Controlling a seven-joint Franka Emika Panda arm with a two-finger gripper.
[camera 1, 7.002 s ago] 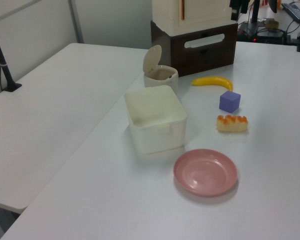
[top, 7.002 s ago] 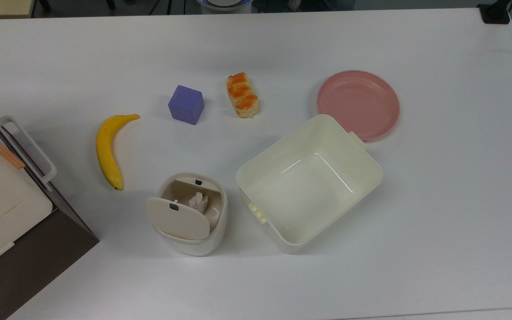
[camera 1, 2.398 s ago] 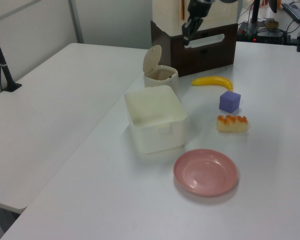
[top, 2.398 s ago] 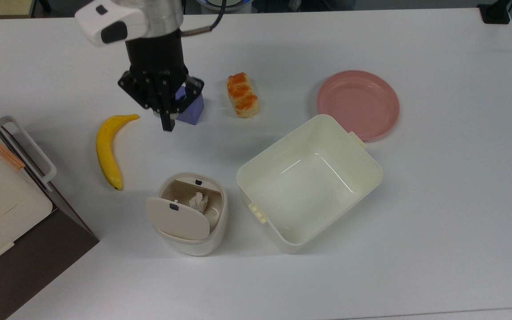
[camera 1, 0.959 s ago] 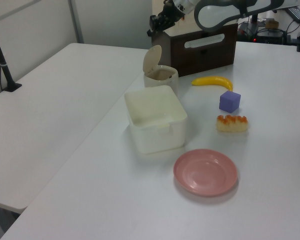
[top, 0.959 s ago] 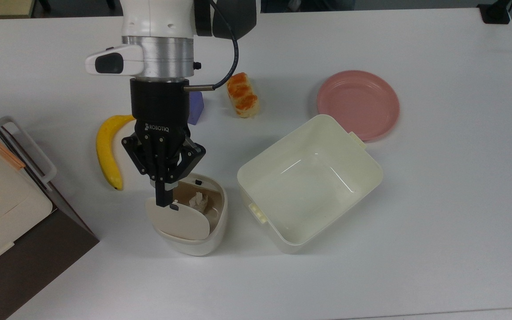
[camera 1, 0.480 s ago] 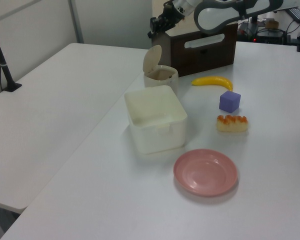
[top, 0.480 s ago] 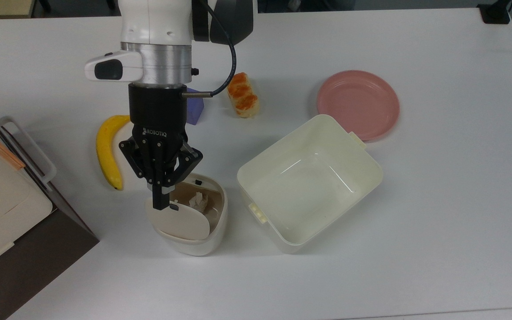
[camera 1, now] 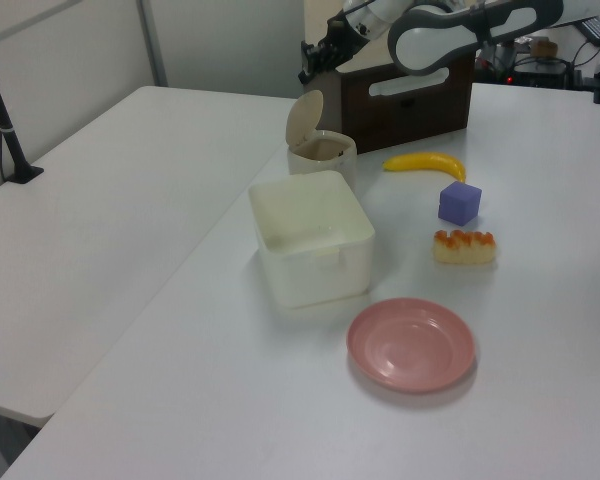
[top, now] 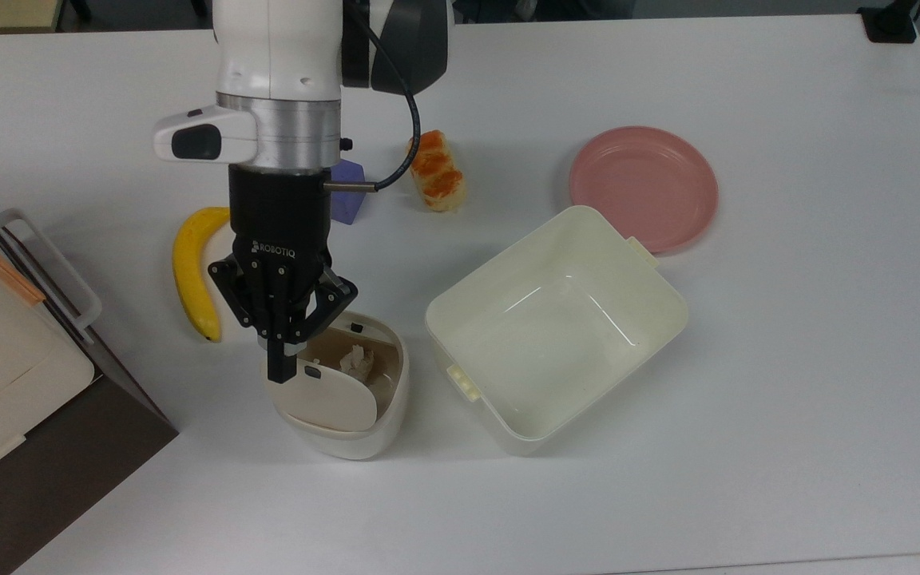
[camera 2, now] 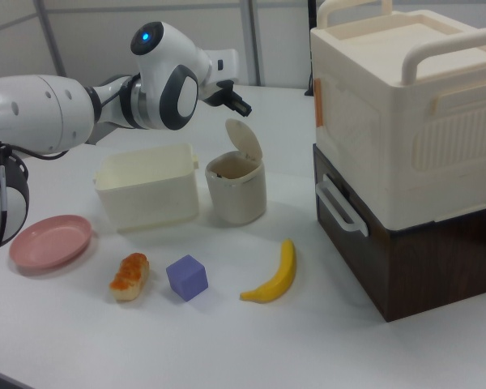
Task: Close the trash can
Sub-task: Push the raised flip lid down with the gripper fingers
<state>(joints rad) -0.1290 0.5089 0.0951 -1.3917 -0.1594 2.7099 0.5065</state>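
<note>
1 trash can is standing on the white table, and it is taken here as the landmark. Its beige lid is being held up on the hinge, so the can is open, and 1 crumpled piece of paper is lying inside. 2 small black buttons are seen, 1 on the lid and 1 on the rim.

1 gripper is being held just above the top edge of the raised lid; whether it is touching the lid cannot be told. Its 2 fingers are pressed together and nothing is being pinched between them. In the right view the gripper is hanging above the lid.

1 cream tub is standing just beside the trash can, at the top view's right, and is open at the top. 1 banana is lying near the trash can, at the top view's upper left. 1 purple cube is lying further up, partly hidden by the arm. 1 piece of bread is lying beside the cube, and 1 pink plate is placed beyond the tub, well apart from the trash can. 1 stack of 2 boxes, cream over dark brown, is standing at the right view's right of the trash can.
</note>
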